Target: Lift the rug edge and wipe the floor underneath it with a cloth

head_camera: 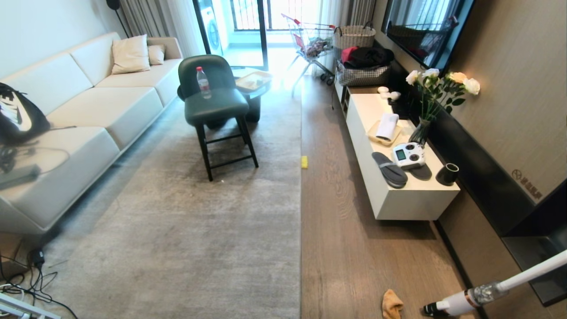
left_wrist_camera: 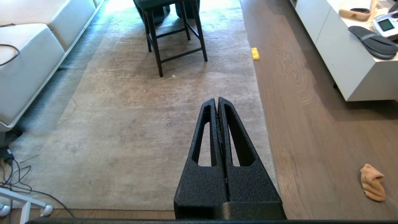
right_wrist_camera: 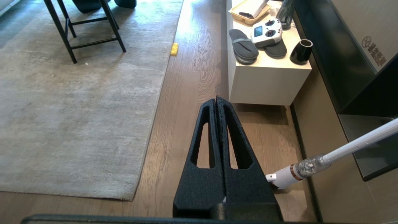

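Orange cloth [head_camera: 392,304] on floor [head_camera: 350,248], one rug edge [head_camera: 300,212]

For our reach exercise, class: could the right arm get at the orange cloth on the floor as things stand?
Probably yes. The cloth lies alone on bare floor, clear of the rug, with only a vacuum beside it. The right pincer, shut, is well above, so it must open and come down.

A long cream sofa [head_camera: 84,110] sits by the wall, with two pillows [head_camera: 130,54] on it. A dark green chair [head_camera: 217,104] stands in the middle. Bright light comes through the glass door [head_camera: 248,26]. A white cabinet [head_camera: 398,177] holds flowers [head_camera: 443,91].
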